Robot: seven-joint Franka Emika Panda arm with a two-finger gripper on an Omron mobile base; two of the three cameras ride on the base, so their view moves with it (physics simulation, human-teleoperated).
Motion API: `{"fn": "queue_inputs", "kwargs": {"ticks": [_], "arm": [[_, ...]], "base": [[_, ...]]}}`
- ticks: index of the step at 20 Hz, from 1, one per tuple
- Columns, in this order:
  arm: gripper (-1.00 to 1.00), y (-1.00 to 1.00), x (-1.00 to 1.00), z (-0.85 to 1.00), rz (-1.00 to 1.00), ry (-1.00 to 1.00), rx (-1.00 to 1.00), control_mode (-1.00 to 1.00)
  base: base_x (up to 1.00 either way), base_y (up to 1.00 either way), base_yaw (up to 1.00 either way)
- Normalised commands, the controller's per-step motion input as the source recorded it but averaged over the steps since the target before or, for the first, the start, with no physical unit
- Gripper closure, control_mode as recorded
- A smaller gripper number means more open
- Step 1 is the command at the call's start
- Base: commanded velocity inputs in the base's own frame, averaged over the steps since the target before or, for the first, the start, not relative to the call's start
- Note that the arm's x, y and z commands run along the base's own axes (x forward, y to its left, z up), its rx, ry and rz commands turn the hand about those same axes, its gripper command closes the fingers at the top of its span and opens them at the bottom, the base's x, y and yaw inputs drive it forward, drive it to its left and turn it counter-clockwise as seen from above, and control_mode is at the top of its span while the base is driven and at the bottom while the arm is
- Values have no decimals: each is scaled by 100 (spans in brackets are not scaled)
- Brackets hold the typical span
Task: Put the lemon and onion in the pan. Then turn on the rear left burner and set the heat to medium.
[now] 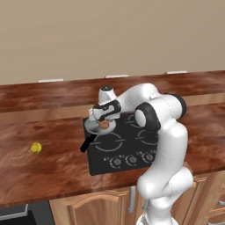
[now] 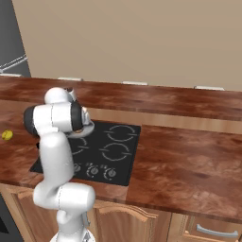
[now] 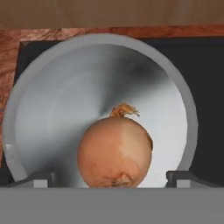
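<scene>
The orange-brown onion [image 3: 114, 153] sits inside the grey pan [image 3: 87, 96], toward its near side. My gripper [image 3: 111, 177] hangs just over it, open. Its two fingertips [image 3: 41, 178] stand wide on either side of the onion with a gap on each side. From the left base view, the gripper [image 1: 104, 124] points down into the pan [image 1: 91, 126] on the cooktop's rear left corner, with the onion [image 1: 104, 124] under it and the pan's black handle [image 1: 87, 143] pointing to the front left. The yellow lemon [image 1: 36, 147] [image 2: 6, 135] lies alone on the wooden counter far to the left.
The black cooktop [image 1: 127, 149] [image 2: 108, 151] is set in the brown counter, with a row of knobs [image 1: 132, 159] along its front edge. A wall rises behind the counter. My white arm arches over the cooktop's right half.
</scene>
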Motion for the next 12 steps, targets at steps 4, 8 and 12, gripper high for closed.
{"fn": "queue_inputs", "kwargs": {"ticks": [4, 8, 12], "arm": [[-100, 0, -36, 44, 0, 0, 2, -100], [-100, -1, -83, 21, 0, -2, 6, -100], [-100, -3, -93, 14, 0, -3, 9, -100]], "base": [[0, 0, 0], [0, 0, 0], [0, 0, 0]]}}
